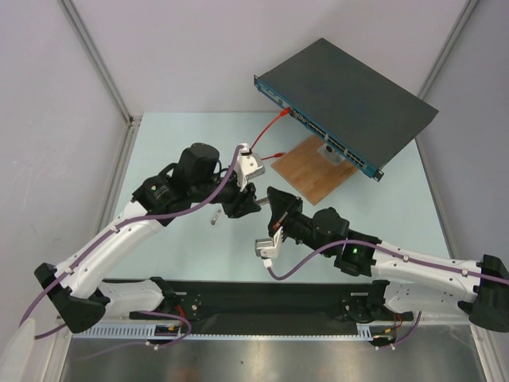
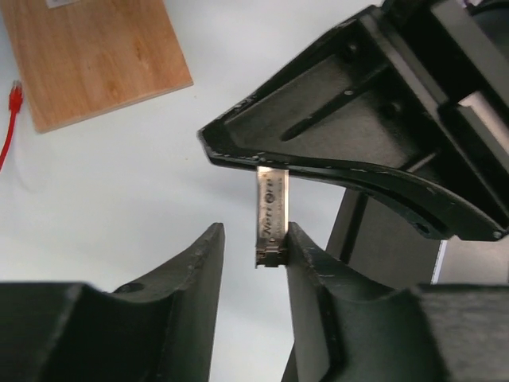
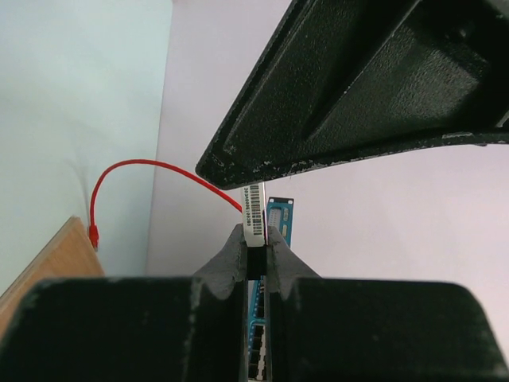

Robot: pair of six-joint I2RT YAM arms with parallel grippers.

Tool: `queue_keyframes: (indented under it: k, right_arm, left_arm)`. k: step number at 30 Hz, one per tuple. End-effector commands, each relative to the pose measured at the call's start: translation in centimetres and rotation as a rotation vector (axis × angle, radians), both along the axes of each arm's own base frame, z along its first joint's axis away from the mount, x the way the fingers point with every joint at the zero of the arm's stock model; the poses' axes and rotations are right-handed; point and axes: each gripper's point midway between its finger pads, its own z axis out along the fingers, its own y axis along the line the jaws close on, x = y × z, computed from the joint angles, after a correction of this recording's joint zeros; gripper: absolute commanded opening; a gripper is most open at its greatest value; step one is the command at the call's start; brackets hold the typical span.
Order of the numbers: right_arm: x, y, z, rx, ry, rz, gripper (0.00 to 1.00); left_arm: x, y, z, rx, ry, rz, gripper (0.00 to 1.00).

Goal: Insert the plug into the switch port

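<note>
Metal rectangular plug (image 3: 254,213) | right gripper (image 3: 254,241) clamped on it | left gripper (image 2: 255,237) apart

We are looking down on a pale mint-green tabletop (image 1: 167,131) filling the middle of the frame. Plain greyish-white walls (image 1: 48,87) are closing it in at the left, top and right, aluminium posts (image 1: 95,60) are running down the upper corners, and soft, even light is falling everywhere.

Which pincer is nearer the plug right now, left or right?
Right. The right pincer is shut on one end of the plug. The left pincer stands open around the plug's other end, one finger close against it, a gap at the other.
</note>
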Motion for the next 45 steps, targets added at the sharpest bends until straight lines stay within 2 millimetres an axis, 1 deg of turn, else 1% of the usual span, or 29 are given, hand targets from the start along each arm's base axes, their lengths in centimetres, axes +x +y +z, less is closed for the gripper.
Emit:
queue_keyframes:
  k: [1,2,4,6,7,8,10,14,16,17,18,20,21,22,24,25,26,28,30,31,32,34,35,37,38,39,41,42,45]
  right_arm:
    - [-0.1,-0.2,2.9,0.082,-0.009,-0.008,0.00]
    - [-0.1,-0.2,2.9,0.081,-0.009,-0.009,0.00]
    - [0.0,-0.2,2.9,0.083,-0.003,-0.012,0.00]
    - [0.1,-0.4,2.8,0.083,0.003,-0.022,0.12]
    - [0.2,-0.4,2.6,0.074,0.011,-0.027,0.23]
    - [0.3,-0.7,2.4,0.077,0.029,-0.041,0.48]
    - [1.3,-1.8,1.5,0.078,0.078,-0.093,0.73]
    - [2.7,-4.7,0.0,0.089,0.155,-0.190,0.93]
    - [2.6,-5.8,-0.4,0.120,0.248,-0.230,0.96]
    - [2.5,-6.2,0.9,0.162,0.292,-0.242,0.99]
    - [2.5,-6.6,1.4,0.238,0.389,-0.265,1.00]
    - [2.5,-7.3,1.0,0.264,0.519,-0.301,1.00]
    - [3.3,-8.3,3.7,0.352,0.542,-0.324,1.00]
    - [2.9,-8.4,3.3,0.406,0.664,-0.331,1.00]
    - [3.5,-8.8,4.3,0.521,0.791,-0.369,1.00]
    - [4.0,-10.4,5.7,0.665,0.913,-0.426,1.00]
    - [3.5,-9.8,5.9,0.704,1.027,-0.376,1.00]
    - [3.2,-10.4,6.9,0.840,1.176,-0.345,1.00]
    - [3.4,-11.4,7.6,0.922,1.217,-0.356,1.00]
    - [4.2,-13.0,7.9,0.984,1.238,-0.381,1.00]
    - [4.4,-13.7,8.2,1.046,1.274,-0.392,1.00]
    - [4.6,-14.9,8.4,1.105,1.359,-0.392,1.00]
    - [6.0,-17.8,8.3,1.225,1.384,-0.461,1.00]
    - [6.2,-18.8,7.5,1.265,1.525,-0.447,1.00]
    - [6.6,-20.4,7.3,1.330,1.558,-0.464,1.00]
    - [7.2,-23.2,7.3,1.451,1.567,-0.499,1.00]
    - [6.9,-24.7,7.1,1.520,1.652,-0.458,1.00]
    - [7.0,-27.0,7.2,1.617,1.641,-0.482,1.00]
    - [6.6,-29.2,6.5,1.715,1.670,-0.476,1.00]
  left_arm:
    - [0.1,-0.3,0.4,-0.015,-0.026,-0.008,0.40]
    - [0.2,-0.4,0.5,-0.018,-0.028,-0.009,0.36]
    - [-0.2,-0.5,0.6,-0.025,-0.027,-0.029,0.17]
    - [-0.4,-0.5,0.5,-0.026,-0.021,-0.039,0.01]
    - [-0.4,-0.5,0.6,-0.031,-0.018,-0.035,0.00]
    - [-0.3,-0.5,0.8,-0.037,-0.019,-0.030,0.00]
    - [0.1,-0.5,1.0,-0.048,-0.022,-0.007,0.00]
    - [2.4,-0.5,1.3,-0.048,-0.036,0.050,0.00]
    - [3.9,-0.6,2.6,-0.049,-0.061,0.077,0.00]
    - [5.0,-1.0,2.2,-0.032,-0.051,0.087,0.00]
    - [5.9,-1.1,3.7,-0.052,-0.073,0.103,0.00]
    - [7.5,-1.4,4.3,-0.050,-0.091,0.138,0.00]
    - [8.5,-1.9,4.9,-0.053,-0.107,0.145,0.00]
    - [9.2,-2.2,4.9,-0.048,-0.117,0.150,0.00]
    - [10.6,-3.1,4.7,-0.034,-0.128,0.147,0.00]
    - [11.2,-3.6,5.1,-0.052,-0.146,0.148,0.00]
    - [11.7,-3.9,5.2,-0.060,-0.149,0.156,0.00]
    - [13.4,-4.9,5.2,-0.075,-0.149,0.188,0.01]
    - [14.9,-5.3,5.7,-0.082,-0.153,0.238,0.00]
    - [15.9,-5.9,4.6,-0.063,-0.135,0.250,0.00]
    - [16.3,-6.2,5.3,-0.073,-0.139,0.257,0.00]
    - [17.6,-6.8,4.5,-0.061,-0.131,0.278,0.00]
    - [17.9,-7.1,5.1,-0.077,-0.142,0.278,0.00]
    - [18.2,-7.6,5.0,-0.081,-0.135,0.274,0.00]
    - [18.7,-8.0,4.9,-0.082,-0.134,0.274,0.00]
    - [18.7,-8.1,4.9,-0.082,-0.128,0.273,0.00]
    - [19.0,-8.2,4.7,-0.076,-0.129,0.276,0.00]
    - [19.1,-8.3,4.6,-0.074,-0.129,0.277,0.00]
    - [19.8,-8.2,4.0,-0.058,-0.131,0.301,0.00]
